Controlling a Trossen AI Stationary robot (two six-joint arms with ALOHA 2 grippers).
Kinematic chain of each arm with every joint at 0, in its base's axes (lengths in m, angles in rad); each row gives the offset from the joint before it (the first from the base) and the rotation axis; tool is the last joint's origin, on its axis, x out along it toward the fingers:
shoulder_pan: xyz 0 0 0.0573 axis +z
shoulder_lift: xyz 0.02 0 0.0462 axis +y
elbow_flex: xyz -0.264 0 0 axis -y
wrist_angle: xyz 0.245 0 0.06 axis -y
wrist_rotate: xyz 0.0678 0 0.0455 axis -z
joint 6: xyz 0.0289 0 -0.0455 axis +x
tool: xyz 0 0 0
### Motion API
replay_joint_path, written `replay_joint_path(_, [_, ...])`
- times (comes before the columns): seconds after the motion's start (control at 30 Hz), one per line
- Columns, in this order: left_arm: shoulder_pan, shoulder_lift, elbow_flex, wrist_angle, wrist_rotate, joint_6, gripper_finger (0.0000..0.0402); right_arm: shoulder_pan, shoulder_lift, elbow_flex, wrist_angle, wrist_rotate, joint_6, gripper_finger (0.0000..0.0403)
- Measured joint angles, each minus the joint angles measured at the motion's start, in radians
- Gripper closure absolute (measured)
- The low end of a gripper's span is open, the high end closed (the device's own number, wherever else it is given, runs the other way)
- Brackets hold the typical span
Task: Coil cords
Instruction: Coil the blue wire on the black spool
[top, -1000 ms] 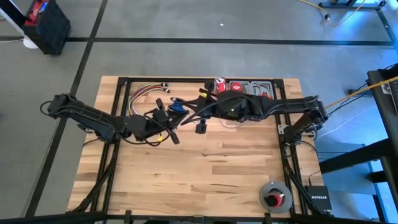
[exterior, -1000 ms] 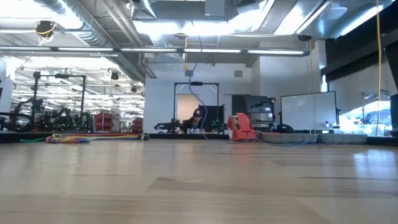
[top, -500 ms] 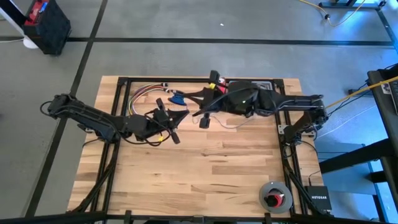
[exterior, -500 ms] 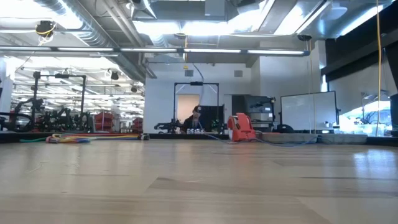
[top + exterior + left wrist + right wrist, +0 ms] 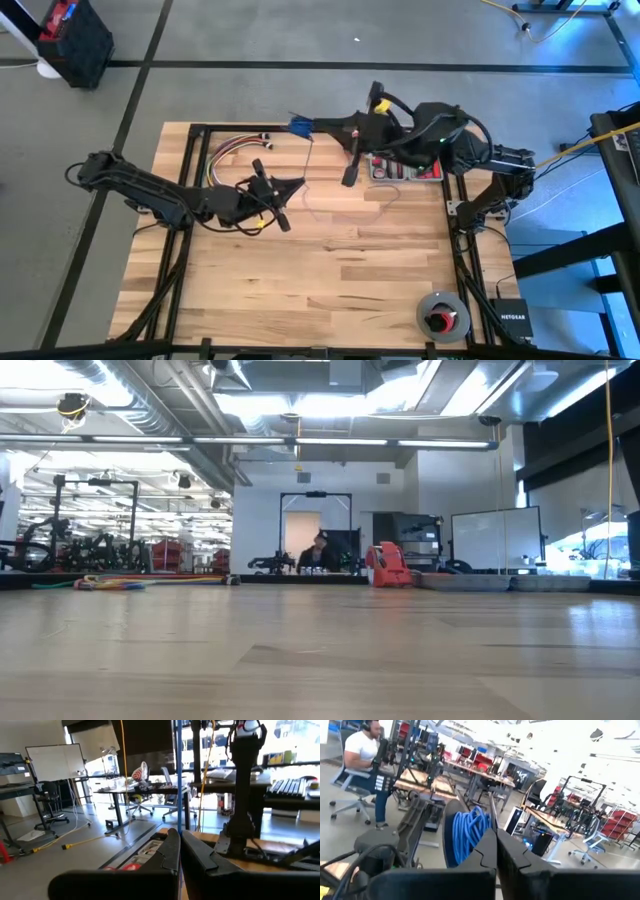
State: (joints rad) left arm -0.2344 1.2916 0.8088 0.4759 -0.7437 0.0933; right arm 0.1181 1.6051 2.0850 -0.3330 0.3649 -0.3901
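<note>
My right tool (image 5: 300,124) is clamped shut on a coil of thin blue cord (image 5: 468,834), lifted over the wooden desk (image 5: 330,270)'s far edge. My left tool (image 5: 297,183) is closed on a strand of that cord (image 5: 178,780) mid-desk.

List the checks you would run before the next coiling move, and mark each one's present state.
1. Left hand shut on the cord: ok, the cord rises from between its fingers.
2. Right hand shut, with the blue coil against it: ok.
3. Cord taut between the hands: cannot tell.
4. All cord gathered: not ok, a slack loop lies on the table.
5. Cord apart from the coloured wire bundle: ok.
</note>
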Motion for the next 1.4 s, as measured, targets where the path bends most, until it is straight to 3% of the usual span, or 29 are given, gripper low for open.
replay_joint_path(0.2, [0.000,-0.020,-0.003,-0.065,-0.059,0.054,0.0401,0.001,-0.002,0.000,-0.138,-0.022,0.023,0.0403])
replay_joint_path(0.43, [0.000,-0.163,-0.006,-0.356,-0.225,0.055,0.0401,0.014,-0.003,0.003,-0.366,-0.075,0.068,0.0403])
replay_joint_path(0.73, [-0.038,-0.423,-0.004,-0.628,-0.224,-0.096,0.0401,0.019,-0.002,-0.082,-0.489,-0.043,0.072,0.0403])
replay_joint_path(1.03, [-0.077,-0.511,-0.002,-0.577,-0.062,-0.191,0.0401,0.019,0.000,-0.346,-0.307,0.090,0.008,0.0403])
replay_joint_path(1.17, [-0.084,-0.475,-0.002,-0.503,-0.030,-0.195,0.0401,0.002,0.001,-0.480,-0.144,0.147,-0.034,0.0403])
replay_joint_path(1.4, [-0.088,-0.335,-0.001,-0.321,0.009,-0.153,0.0401,-0.061,0.002,-0.613,0.102,0.133,-0.013,0.0403])
